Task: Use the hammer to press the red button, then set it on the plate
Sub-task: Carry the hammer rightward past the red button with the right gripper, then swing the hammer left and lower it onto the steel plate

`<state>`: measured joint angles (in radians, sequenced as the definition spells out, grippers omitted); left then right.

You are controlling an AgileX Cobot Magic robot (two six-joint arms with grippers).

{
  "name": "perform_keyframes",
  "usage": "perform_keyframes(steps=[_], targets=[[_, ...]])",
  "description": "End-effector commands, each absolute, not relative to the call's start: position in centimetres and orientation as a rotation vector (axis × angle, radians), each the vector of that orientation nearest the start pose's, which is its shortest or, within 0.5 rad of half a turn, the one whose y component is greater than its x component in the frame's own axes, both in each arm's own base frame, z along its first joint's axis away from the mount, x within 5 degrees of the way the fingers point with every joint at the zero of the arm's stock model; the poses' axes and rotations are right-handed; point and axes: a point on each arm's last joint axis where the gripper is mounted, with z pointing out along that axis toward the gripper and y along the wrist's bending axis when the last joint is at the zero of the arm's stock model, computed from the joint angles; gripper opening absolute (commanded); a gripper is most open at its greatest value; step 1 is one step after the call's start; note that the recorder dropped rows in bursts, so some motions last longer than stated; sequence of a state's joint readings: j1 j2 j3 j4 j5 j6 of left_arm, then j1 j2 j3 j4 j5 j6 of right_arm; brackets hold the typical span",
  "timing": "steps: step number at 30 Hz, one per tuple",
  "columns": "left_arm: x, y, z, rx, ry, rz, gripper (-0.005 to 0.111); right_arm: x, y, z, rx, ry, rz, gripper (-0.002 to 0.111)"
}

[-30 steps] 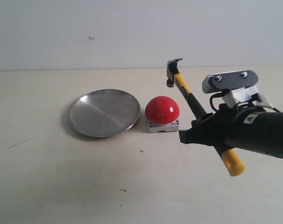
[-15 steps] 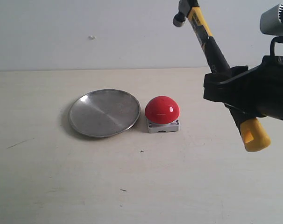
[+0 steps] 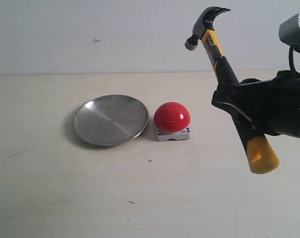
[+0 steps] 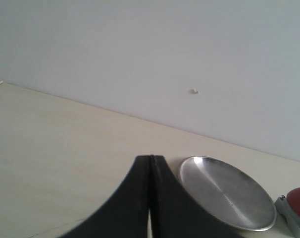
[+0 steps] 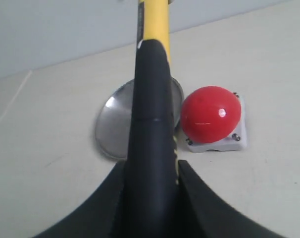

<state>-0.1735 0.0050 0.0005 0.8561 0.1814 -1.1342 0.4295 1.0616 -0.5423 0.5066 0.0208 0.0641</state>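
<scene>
My right gripper (image 3: 234,106) is shut on the black handle of the hammer (image 3: 217,47) and holds it raised and tilted, steel head up high, above and to the right of the red button (image 3: 172,117); the yellow butt end hangs low at the right. The wrist view shows the hammer (image 5: 151,94) running up between my right gripper (image 5: 151,171), with the red button (image 5: 210,112) on its grey base beside it. The plate (image 3: 111,119) lies on the table just left of the button, bare. My left gripper (image 4: 150,161) is shut on nothing, well away from the plate (image 4: 226,191).
A pale wooden table (image 3: 51,188) runs back to a plain grey-white wall (image 3: 90,29). The red button's edge (image 4: 299,198) peeks in beyond the plate in the left wrist view. Small dark specks (image 3: 130,202) mark the table's front.
The right gripper lifted the hammer from low beside the button to high above the table. Button and plate stayed put.
</scene>
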Motion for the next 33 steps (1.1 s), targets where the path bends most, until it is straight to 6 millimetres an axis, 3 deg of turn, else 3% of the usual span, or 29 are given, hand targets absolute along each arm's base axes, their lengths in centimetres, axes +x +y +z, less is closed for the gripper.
perform_keyframes(steps=[1,4,8,16,21,29,33], targets=[[5.7,0.3,20.2,-0.201,1.596,-0.25,0.0,19.6,10.6,29.5,0.148,1.869,0.747,0.0],[5.7,0.3,20.2,-0.201,1.596,-0.25,0.0,19.5,11.8,31.3,0.101,1.781,0.8,0.0],[5.7,0.3,20.2,-0.201,1.596,-0.25,0.0,20.4,13.2,31.6,0.142,1.792,0.88,0.0],[5.7,0.3,20.2,-0.199,1.596,-0.248,0.0,23.5,16.4,27.0,0.133,1.928,0.957,0.0],[5.7,0.3,20.2,-0.199,1.596,-0.248,0.0,26.5,18.3,26.3,0.065,1.898,1.134,0.0],[5.7,0.3,20.2,-0.199,1.596,-0.248,0.0,31.8,19.8,24.3,0.176,1.939,1.454,0.0],[5.7,0.3,20.2,-0.198,1.597,-0.246,0.0,33.6,20.8,22.4,0.231,1.933,1.52,0.0]])
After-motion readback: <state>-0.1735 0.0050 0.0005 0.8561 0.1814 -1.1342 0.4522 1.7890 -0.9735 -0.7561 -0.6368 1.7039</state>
